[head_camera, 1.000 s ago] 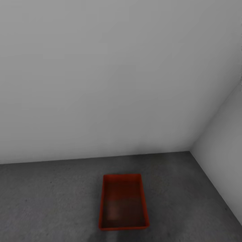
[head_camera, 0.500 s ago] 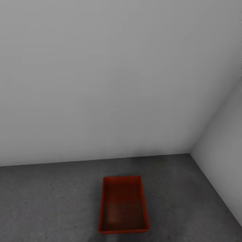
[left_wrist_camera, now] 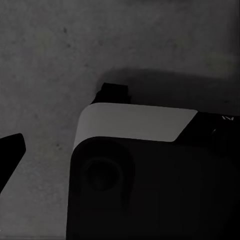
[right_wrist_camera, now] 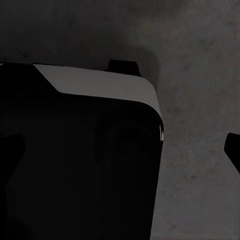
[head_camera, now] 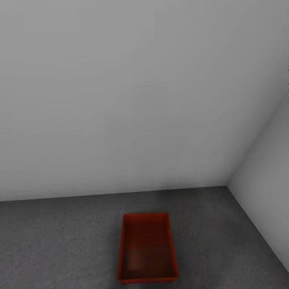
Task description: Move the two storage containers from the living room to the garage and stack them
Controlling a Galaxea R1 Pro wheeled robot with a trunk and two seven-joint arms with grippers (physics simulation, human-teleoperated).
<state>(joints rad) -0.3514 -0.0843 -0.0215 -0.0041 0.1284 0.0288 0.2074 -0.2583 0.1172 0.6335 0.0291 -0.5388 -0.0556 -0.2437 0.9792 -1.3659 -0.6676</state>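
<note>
Hanging over floor (left_wrist_camera: 45, 60), both arms; container (head_camera: 147, 249) near corner.

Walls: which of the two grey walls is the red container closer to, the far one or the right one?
The far wall. The container sits on the concrete floor with its short end toward that wall; the right wall lies across a wider strip of floor.

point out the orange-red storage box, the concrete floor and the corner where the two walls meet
Orange-red open rectangular storage container (head_camera: 147, 249), head view, on its inside bottom.
Dark grey concrete floor (head_camera: 56, 241), head view, bare patch.
Pale grey wall corner (head_camera: 227, 185), head view, at its foot.
</note>
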